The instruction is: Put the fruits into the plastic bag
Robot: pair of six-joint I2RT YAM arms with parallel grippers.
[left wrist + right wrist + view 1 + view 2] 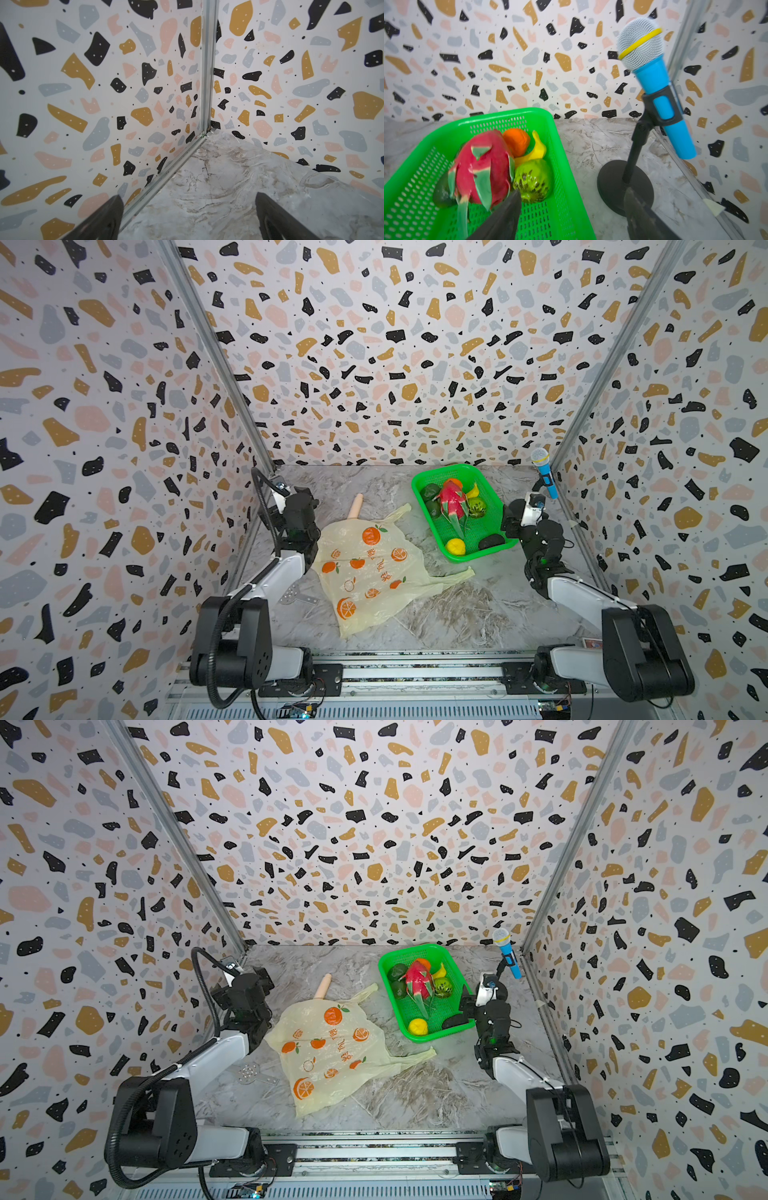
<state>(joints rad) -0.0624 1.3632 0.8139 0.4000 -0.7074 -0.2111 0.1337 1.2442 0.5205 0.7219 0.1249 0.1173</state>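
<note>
Jaws parted on left gripper (pixel 188 217) and right gripper (pixel 574 216).

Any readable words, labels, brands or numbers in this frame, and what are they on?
Plastic bag: orange printed characters among the orange pictures, too blurred to read.
Microphone: no lettering visible.
Nothing else shows legible text.
</note>
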